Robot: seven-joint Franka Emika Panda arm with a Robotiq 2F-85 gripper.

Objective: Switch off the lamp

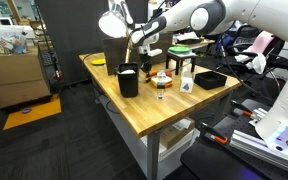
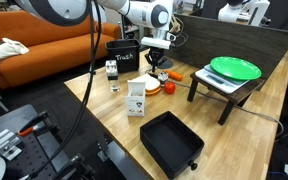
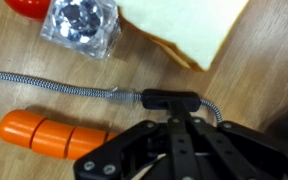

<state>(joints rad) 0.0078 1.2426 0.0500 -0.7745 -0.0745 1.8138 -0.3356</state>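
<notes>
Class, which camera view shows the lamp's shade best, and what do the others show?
An exterior view: the lamp shows its bright white shade clearly. In the exterior view with the green plate, I cannot find it. The wrist view shows a braided cable, no shade.

The worktop (image 2: 99, 115) carries one lamp (image 1: 112, 22), one black rectangular container (image 1: 128, 80), one black tray (image 2: 171, 143), one green plate (image 2: 234, 68) and one white carton (image 2: 136, 99). In the wrist view I count one orange carrot (image 3: 52, 136), one bread slice (image 3: 189, 28) and one braided cable (image 3: 54, 84).
</notes>
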